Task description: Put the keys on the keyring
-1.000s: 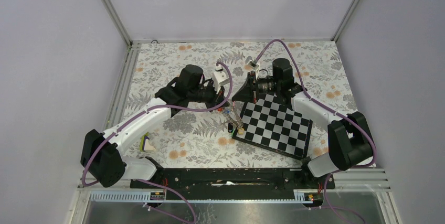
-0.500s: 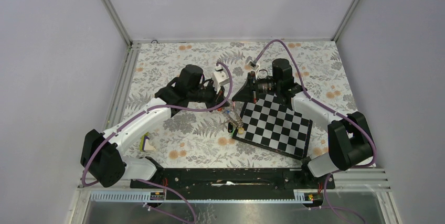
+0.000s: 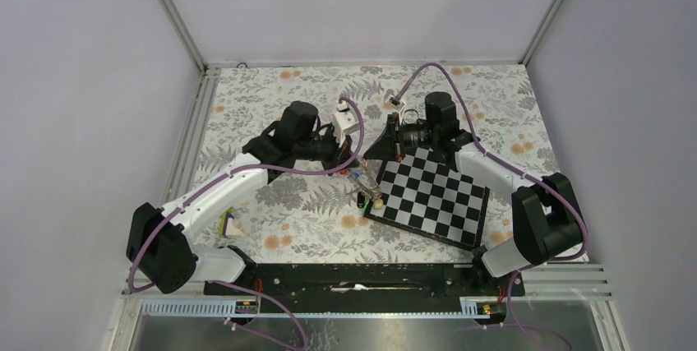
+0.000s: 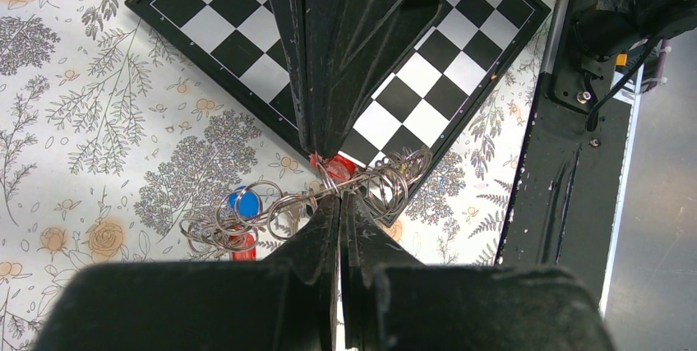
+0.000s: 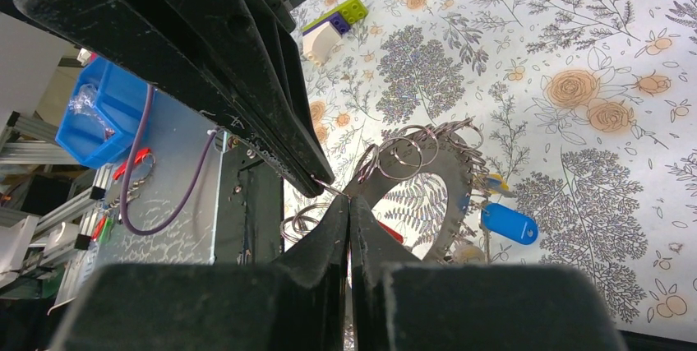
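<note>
Dark grey keyring [image 5: 454, 203] threaded with silver loops [image 5: 403, 154].

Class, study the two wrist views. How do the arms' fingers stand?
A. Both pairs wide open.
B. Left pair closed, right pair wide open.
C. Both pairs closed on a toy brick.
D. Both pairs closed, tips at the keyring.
D: the left fingers and the right fingers each press together with no gap, tips at the keyring, which is strung with small wire rings.
</note>
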Motion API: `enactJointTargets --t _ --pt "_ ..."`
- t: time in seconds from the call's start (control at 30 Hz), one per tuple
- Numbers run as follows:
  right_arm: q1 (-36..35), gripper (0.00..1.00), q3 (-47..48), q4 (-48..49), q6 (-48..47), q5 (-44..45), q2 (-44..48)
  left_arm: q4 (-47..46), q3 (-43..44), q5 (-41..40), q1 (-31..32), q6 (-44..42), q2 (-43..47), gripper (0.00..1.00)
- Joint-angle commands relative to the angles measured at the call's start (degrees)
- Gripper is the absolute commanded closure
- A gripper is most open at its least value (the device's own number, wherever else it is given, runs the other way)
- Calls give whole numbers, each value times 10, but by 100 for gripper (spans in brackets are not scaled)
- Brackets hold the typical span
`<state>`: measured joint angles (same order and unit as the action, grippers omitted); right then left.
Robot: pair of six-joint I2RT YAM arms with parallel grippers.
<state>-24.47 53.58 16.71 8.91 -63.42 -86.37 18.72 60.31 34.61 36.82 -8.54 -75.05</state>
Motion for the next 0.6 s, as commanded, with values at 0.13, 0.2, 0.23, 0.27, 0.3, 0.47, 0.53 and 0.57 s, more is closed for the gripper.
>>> enactJointTargets --t 0.13,0.2,0.23,0.27,0.3,0.47,0.53,0.57 --pt "2 100 27 5 -8 5 -6 -45 3 37 1 -6 28 100" --pt "2 100 27 5 -8 3 -6 -46 3 37 2 -6 28 100" --pt "3 100 27 5 -8 3 -6 -46 2 38 1 -6 28 100" --pt "2 100 27 5 -8 1 -6 -48 2 38 1 -6 27 100" --pt "2 100 26 5 -8 0 -7 -49 2 40 1 -6 27 100" --pt "2 100 16 24 -1 -8 -5 -57 -2 44 1 -16 28 100" --pt "2 100 11 35 4 -10 -5 -57 -4 45 1 -24 30 100" --pt "3 100 9 39 6 -10 -5 -57 -4 46 1 -27 31 100"
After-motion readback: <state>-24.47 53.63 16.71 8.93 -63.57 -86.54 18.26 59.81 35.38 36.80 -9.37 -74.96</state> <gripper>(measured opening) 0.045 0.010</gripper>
